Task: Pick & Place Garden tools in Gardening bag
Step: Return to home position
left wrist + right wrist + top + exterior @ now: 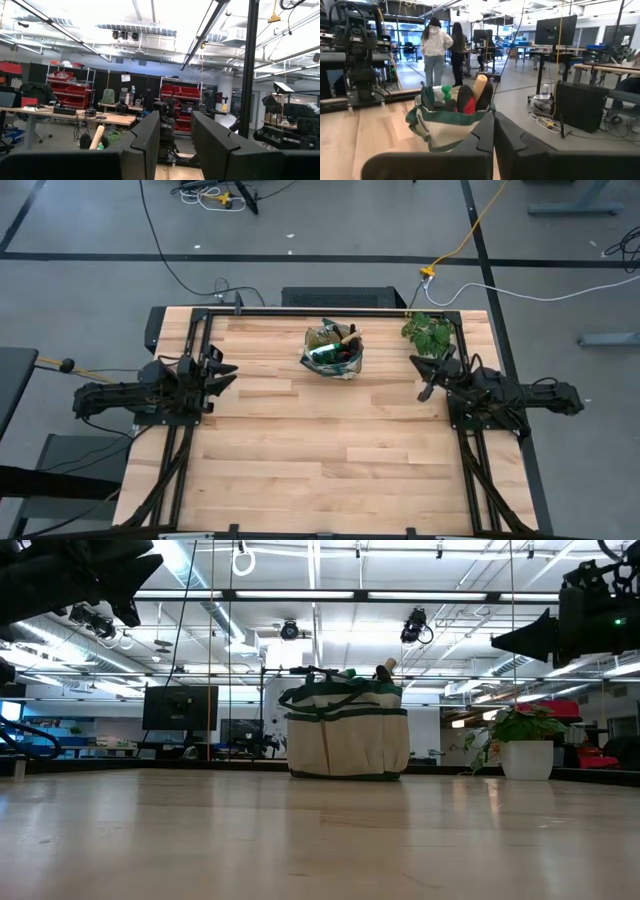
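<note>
The beige gardening bag with green trim stands on its base at the far middle of the table; it also shows in the low view. Tools stick out of its top: a wooden handle, a red-and-black glove and a green spray bottle top. My left gripper hangs open and empty above the table's left side, pointing toward the bag. My right gripper hangs shut and empty above the right side; its fingers point at the bag.
A leafy green plant in a white pot stands at the far right corner, close to my right gripper; it also shows in the low view. Bare wooden tabletop lies between the arms and toward the near edge. Two people stand far behind the table.
</note>
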Controlling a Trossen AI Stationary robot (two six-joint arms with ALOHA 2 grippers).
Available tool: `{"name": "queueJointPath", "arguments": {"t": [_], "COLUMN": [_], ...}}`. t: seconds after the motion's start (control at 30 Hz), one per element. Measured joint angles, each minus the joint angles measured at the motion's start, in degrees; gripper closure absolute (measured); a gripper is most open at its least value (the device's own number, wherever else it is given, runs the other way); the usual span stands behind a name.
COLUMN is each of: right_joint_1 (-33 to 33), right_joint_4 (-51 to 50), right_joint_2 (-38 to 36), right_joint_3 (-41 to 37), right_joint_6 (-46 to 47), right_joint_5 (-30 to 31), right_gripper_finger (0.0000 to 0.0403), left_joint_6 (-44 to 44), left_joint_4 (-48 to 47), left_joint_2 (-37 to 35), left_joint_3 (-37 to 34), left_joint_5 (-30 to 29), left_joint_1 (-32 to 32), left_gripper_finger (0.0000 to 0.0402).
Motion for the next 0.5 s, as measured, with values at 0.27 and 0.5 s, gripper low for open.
{"name": "queueJointPath", "arguments": {"t": [0.27, 0.5], "right_joint_1": [0.0, 0.0], "right_joint_4": [0.01, 0.01], "right_joint_2": [0.04, 0.07], "right_joint_3": [0.0, 0.0], "right_joint_6": [0.0, 0.0], "right_joint_5": [-0.02, -0.02], "right_gripper_finger": [0.0392, 0.0392], "left_joint_6": [1.77, 1.54], "left_joint_4": [-0.15, -8.72], "left_joint_2": [0.0, -0.02], "left_joint_3": [0.0, 0.0], "left_joint_5": [-0.12, 6.75], "left_joint_1": [0.0, -0.64], "left_gripper_finger": [0.0284, 0.0284]}}
